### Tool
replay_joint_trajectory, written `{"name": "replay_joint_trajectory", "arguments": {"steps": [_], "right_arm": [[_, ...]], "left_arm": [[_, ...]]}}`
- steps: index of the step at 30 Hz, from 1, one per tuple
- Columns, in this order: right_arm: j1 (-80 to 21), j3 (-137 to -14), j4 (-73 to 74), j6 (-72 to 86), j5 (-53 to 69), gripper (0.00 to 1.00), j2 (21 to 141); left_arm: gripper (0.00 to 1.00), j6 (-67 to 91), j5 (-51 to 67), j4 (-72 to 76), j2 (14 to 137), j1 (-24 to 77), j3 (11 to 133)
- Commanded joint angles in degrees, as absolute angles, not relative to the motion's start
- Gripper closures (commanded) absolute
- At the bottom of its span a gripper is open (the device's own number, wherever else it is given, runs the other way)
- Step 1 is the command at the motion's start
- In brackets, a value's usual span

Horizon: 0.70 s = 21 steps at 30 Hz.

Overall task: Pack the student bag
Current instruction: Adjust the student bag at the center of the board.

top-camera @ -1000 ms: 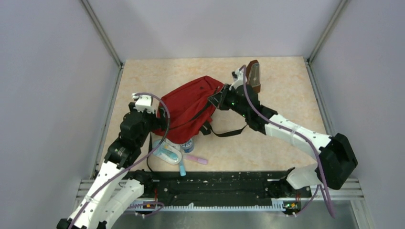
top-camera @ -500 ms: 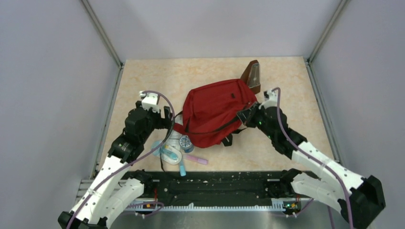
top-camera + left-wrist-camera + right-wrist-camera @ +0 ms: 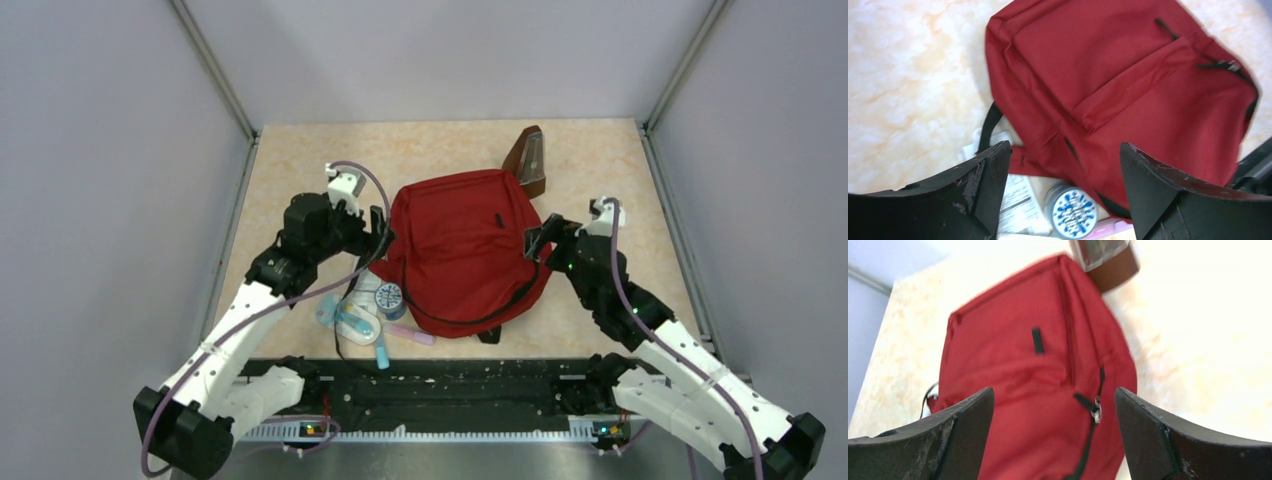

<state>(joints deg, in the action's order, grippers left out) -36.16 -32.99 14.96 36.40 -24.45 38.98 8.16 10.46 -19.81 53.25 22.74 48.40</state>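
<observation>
The student bag is a large red backpack lying flat in the middle of the table, front pocket up. My left gripper stands open at the bag's left edge, nothing between its fingers. In the left wrist view the bag fills the frame beyond the open gripper. My right gripper is open at the bag's right edge, holding nothing. The right wrist view shows the bag and a metal zipper pull between the spread fingers of that gripper.
A brown metronome stands just behind the bag's far right corner. Near the bag's front left lie a round blue-patterned tin, a pink marker, a blue pen and pale packaged items. Black straps trail under the bag.
My right gripper has opened and let go of the bag, which now lies flat, nearer and further right. The left gripper has moved up to the bag's left edge.
</observation>
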Motion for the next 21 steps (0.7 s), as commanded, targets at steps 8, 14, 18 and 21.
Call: {"name": "replay_joint_trajectory", "arguments": {"steps": [8,14,18,21], "right_arm": [[-34.6,-52.7,12.3,18.9,-25.9,0.23,61.5],[-32.3,-60.4,10.6,16.3,-15.1,0.35,77.3],[-32.3,-63.7,10.0,15.6,-13.8,0.42,83.5],[-32.2,-64.8,9.6,14.7,-14.9,0.49,85.9]], "left_arm": [[0.18,18.6,19.4,-11.9,72.1,22.8,57.7],[0.19,23.0,19.9,-11.1,78.6,22.7,59.0],[0.19,23.9,15.5,-9.3,80.5,22.6,59.4],[0.22,25.5,14.4,-7.1,82.5,22.2,59.3]]}}
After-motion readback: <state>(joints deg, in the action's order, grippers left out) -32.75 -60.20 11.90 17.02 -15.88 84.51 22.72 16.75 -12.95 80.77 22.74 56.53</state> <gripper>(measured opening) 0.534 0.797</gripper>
